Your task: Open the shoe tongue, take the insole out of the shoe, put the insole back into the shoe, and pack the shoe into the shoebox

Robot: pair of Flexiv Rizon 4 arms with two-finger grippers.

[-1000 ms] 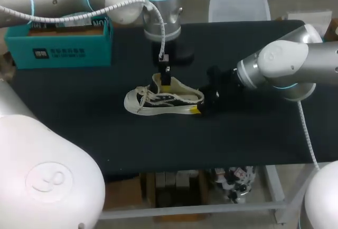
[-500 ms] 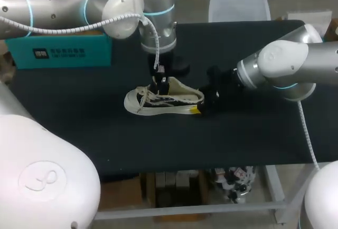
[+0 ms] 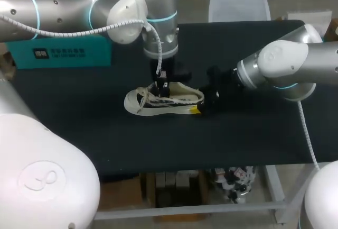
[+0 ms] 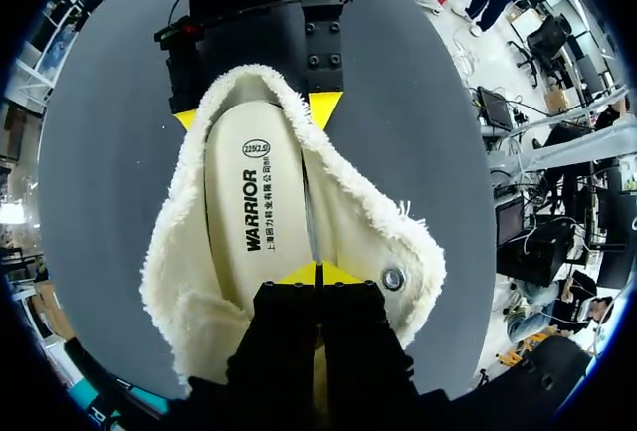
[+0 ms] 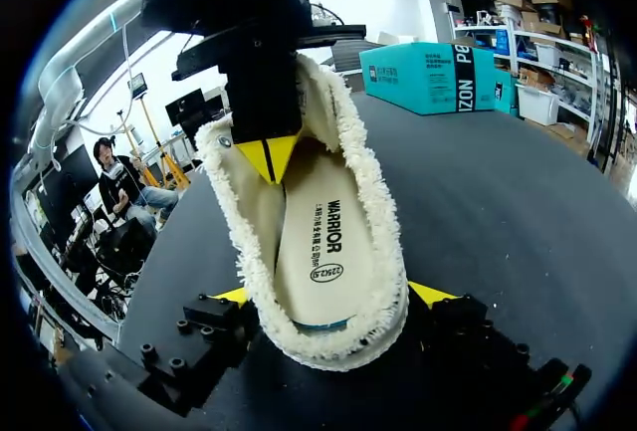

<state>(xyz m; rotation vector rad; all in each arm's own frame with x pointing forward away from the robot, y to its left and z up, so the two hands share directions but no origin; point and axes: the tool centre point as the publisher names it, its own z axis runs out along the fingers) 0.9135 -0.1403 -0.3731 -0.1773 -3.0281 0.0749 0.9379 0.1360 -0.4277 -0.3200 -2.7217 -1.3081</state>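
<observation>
We log the shoe (image 3: pixel 163 101) mid-table, heel clamped by the right gripper (image 5: pixel 330 297), the left gripper (image 4: pixel 318 274) tips pressed together inside its opening over the seated insole (image 4: pixel 254 222); removal, refit and packing into the shoebox (image 3: pixel 58 52) remain.

Silver-white arms (image 3: pixel 53 7) — cyan joint rings (image 3: pixel 162 16) (coiled white cables (image 3: pixel 308 134))

Shoe (image 3: pixel 158 102) lies mid-counter (image 3: pixel 211 139), insole (image 4: pixel 254 222) inside it; shoebox (image 3: pixel 63 49) sits behind, at the far left corner.
</observation>
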